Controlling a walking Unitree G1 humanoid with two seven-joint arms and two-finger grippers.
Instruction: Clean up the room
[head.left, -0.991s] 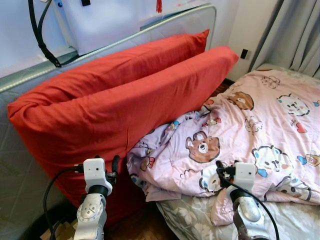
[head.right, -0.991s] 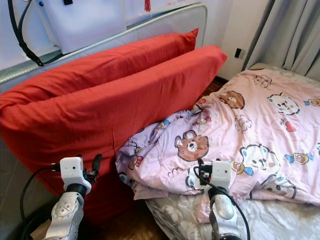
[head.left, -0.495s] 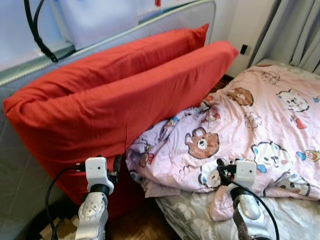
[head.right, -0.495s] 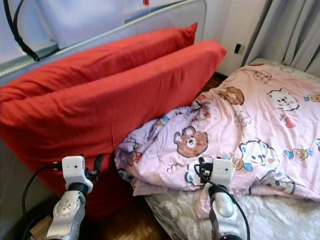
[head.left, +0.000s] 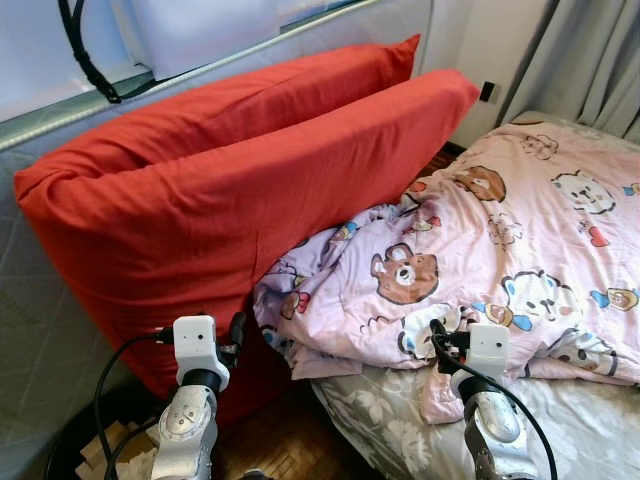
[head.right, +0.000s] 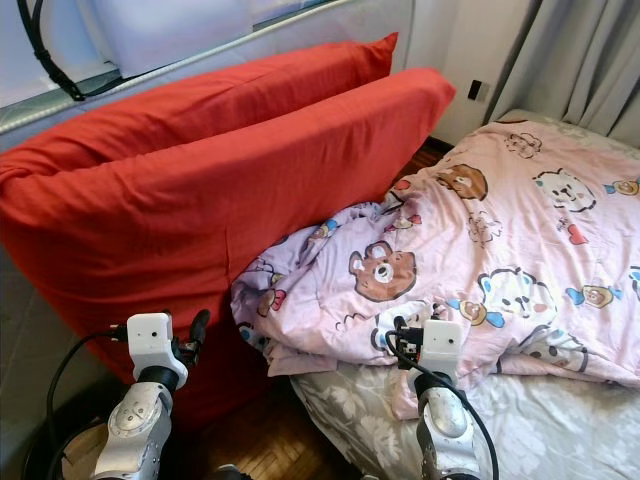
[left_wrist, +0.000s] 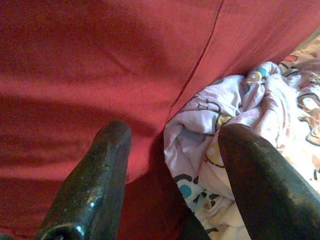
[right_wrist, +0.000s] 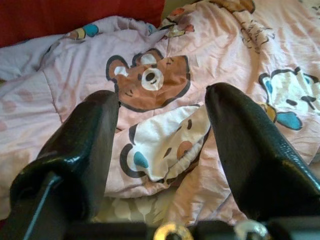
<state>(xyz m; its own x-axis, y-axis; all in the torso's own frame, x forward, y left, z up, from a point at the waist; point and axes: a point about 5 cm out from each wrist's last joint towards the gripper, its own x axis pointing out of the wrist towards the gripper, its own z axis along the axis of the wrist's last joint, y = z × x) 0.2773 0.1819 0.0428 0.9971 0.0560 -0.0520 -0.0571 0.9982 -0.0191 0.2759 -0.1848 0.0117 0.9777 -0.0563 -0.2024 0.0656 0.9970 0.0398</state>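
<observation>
One long red folded mattress leans upright against a grey padded board, its two halves joined at the left end. A crumpled pink quilt with a bear print lies over the bed, its bunched edge touching the mattress's base. My left gripper is held low in front of the mattress, open and empty; in the left wrist view it points at the seam where the red mattress meets the quilt. My right gripper hovers open just above the quilt's near edge.
A grey floral sheet shows under the quilt at the near right. Wooden floor lies between mattress and bed. A grey padded board stands at the left, grey curtains at the back right, and a black cable hangs at the top left.
The whole picture has shifted a little as the camera moved. Mattress and quilt lie as before, and both grippers keep the same open pose.
</observation>
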